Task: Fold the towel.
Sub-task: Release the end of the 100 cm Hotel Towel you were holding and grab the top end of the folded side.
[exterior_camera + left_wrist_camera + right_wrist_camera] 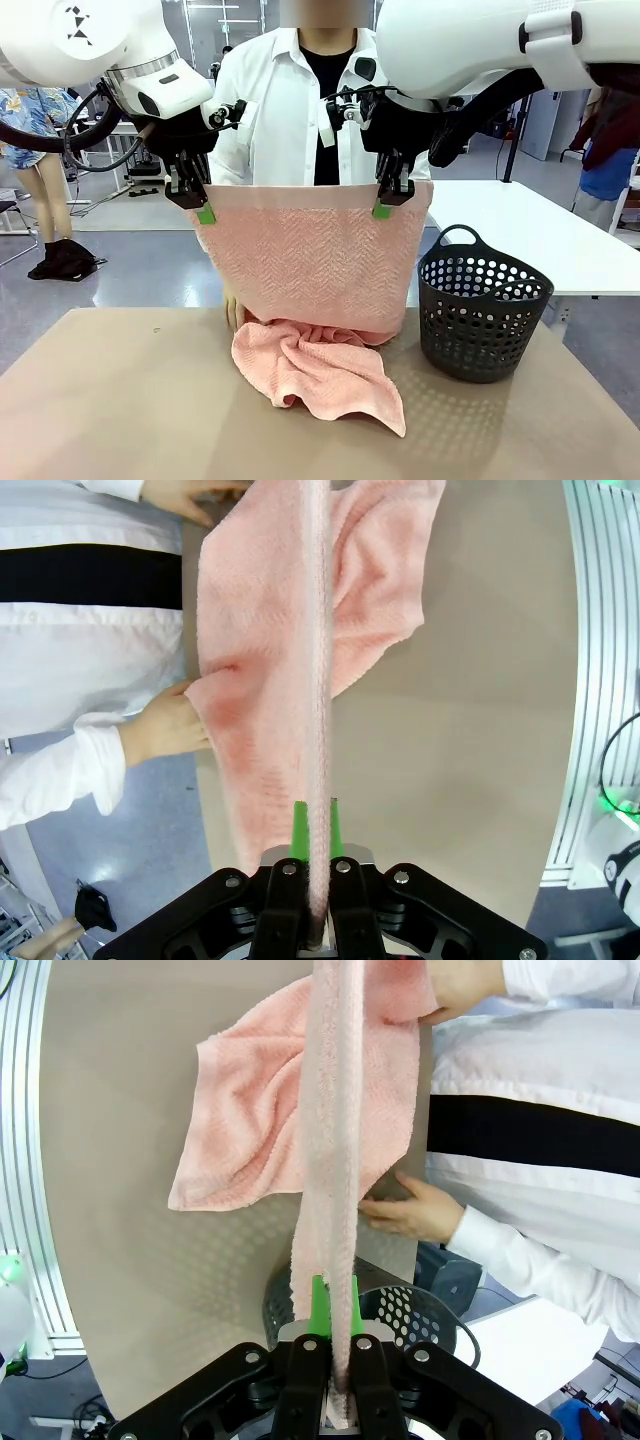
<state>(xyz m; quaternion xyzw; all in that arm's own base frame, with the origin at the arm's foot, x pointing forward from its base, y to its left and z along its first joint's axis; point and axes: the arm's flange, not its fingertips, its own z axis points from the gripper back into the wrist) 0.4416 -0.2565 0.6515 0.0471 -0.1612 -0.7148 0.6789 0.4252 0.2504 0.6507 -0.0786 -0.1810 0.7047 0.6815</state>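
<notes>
Salmon-pink terry towel [318, 270] lies partly bunched on the tan table [120, 400]. Above the table, left gripper [206, 213] and right gripper [381, 210] clamp its top edge. No fold is completed.

The towel [320, 265] is salmon-pink with a herringbone weave. A plain smooth band [310, 197] of the same pink runs along its top edge. The left gripper [206, 213] and right gripper [381, 210] are black with bright green pads [299, 830]. The left arm [60, 35] and right arm [460, 40] are white. The table [120, 400] is a flat tan-brown. Near its right edge, the basket [480, 320] is dark grey, its wall dotted with rows of round holes. The person's shirt [265, 110] is white, worn over a black top [325, 130].
</notes>
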